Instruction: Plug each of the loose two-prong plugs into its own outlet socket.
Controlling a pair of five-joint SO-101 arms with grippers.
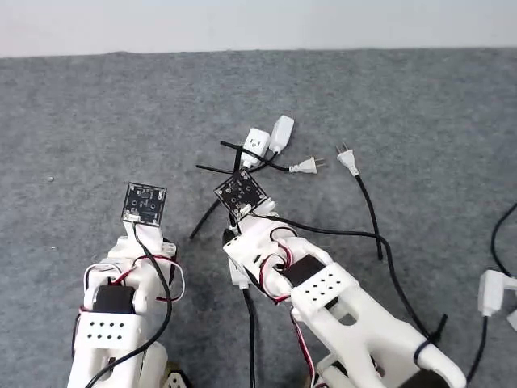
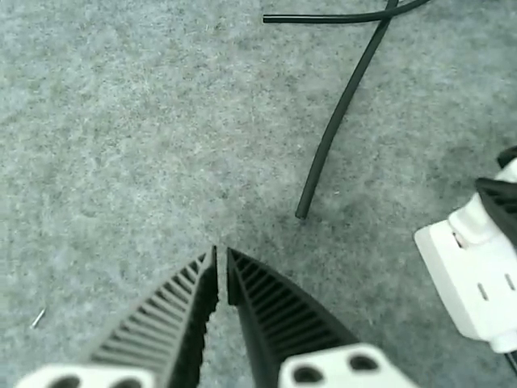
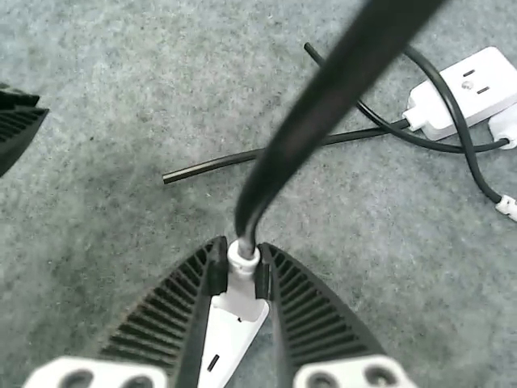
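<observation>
Two white outlet sockets (image 1: 268, 139) lie together at the mat's middle back, and the nearer one (image 3: 464, 89) faces up. Two loose two-prong plugs (image 1: 305, 166) (image 1: 347, 159) lie just right of them, prongs pointing right and back. My right gripper (image 3: 241, 250) is shut on a white plug at a third white outlet socket (image 3: 233, 311), and the plug's black cord rises past the camera. That socket (image 2: 477, 275) lies close beside my left gripper (image 2: 222, 259), which is shut over bare mat with nothing in it. Both grippers are hidden under the arms' camera boards in the high view.
Black cords (image 1: 376, 234) cross the grey mat (image 1: 73, 129) between the arms and the plugs. One cord's cut end (image 2: 301, 214) lies ahead of the left gripper. Another white socket (image 1: 493, 291) sits at the right edge. A pale wall runs along the back.
</observation>
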